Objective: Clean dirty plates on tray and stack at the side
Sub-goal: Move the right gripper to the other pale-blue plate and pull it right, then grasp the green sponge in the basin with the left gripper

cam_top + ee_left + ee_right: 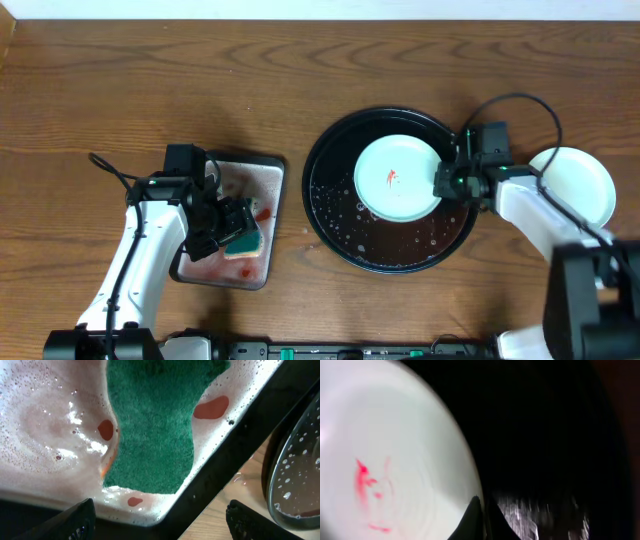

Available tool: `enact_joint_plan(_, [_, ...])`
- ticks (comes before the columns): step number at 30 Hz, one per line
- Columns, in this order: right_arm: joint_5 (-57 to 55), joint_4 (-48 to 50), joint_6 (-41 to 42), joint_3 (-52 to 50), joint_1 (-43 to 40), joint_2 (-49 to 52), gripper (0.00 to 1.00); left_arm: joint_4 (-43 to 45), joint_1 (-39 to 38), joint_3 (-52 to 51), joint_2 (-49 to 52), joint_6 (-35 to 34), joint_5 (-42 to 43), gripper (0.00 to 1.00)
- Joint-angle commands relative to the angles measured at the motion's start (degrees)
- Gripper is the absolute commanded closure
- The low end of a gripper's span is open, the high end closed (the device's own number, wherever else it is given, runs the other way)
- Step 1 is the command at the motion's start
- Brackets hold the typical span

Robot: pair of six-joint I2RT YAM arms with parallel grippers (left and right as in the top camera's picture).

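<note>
**Item: mint-white plate** (397, 160), red sauce smear at centre.
**Location:** inside the round black tray (330, 215), right of middle, on wet, foamy film.
**Orientation:** flat, face up. Round, so no long axis.
**Right gripper** (482, 517): fingers pressed near together at the plate's right rim, apparently pinching it.
**Left gripper** (236, 228): fingers spread, over the green sponge (150, 425) in the soapy rectangular tray (262, 172).
**Handling:** close squarely across the sponge's narrow waist and lift it clear of the suds. Keep the rim pinch steady so scrubbing won't spin the plate.
</note>
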State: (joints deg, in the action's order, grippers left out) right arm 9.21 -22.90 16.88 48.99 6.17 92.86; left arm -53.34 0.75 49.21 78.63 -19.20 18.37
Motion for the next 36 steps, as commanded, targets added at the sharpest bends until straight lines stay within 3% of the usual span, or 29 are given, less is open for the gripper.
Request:
enact_joint_plan(1, [0.24, -6.84, 5.25, 0.42, 1.22, -9.31, 0.99, -0.17, 0.31, 0.39, -0.50, 0.74, 0.59, 0.16])
enact_joint_plan(7, [0.04, -20.63, 11.74, -1.18, 5.40, -12.48, 0.99, -0.20, 0.31, 0.55, -0.52, 1.88, 5.51, 0.16])
enact_joint_plan(12, [-1.22, -13.53, 16.06, -6.67, 6.47, -11.37, 0.99, -0.04, 0.28, 0.57, -0.52, 6.27, 4.04, 0.17])
enact_joint_plan(13, [-2.12, -12.96, 15.54, -6.80, 6.47, -11.37, 0.92, -0.20, 0.28, 0.57, -0.52, 6.32, 2.95, 0.17])
enact_joint_plan(14, [-2.45, -12.04, 13.03, -6.51, 6.45, -11.52, 0.76, -0.22, 0.28, 0.55, -0.52, 6.29, 1.40, 0.17])
enact_joint_plan(16, [-2.10, -12.24, 6.40, -4.46, 6.45, -12.15, 0.69, -0.17, 0.28, 0.55, -0.50, 6.05, -2.49, 0.17])
enact_joint_plan(22, [0.70, -22.43, -4.68, 6.99, 6.47, -16.81, 0.64, 3.06, -2.21, -0.87, 0.35, 4.09, -6.25, 0.25])
enact_joint_plan(25, [5.01, -24.55, -5.16, 10.38, 6.47, -21.20, 0.64, 12.09, -6.69, -4.17, 3.96, -0.09, -13.11, 0.40])
enact_joint_plan(27, [7.19, -25.68, -5.14, 10.36, 6.47, -22.27, 0.64, 15.54, -7.98, -4.92, 7.61, -2.62, -14.95, 0.43])
enact_joint_plan(31, [7.76, -30.01, -5.18, 10.25, 6.47, -22.29, 0.65, 18.80, -8.83, -4.92, 16.02, -4.83, -14.97, 0.92])
enact_joint_plan(36, [7.78, -30.97, -5.16, 10.25, 6.54, -22.32, 0.67, 15.91, -8.81, -2.43, 16.83, -4.94, -13.29, 0.93])
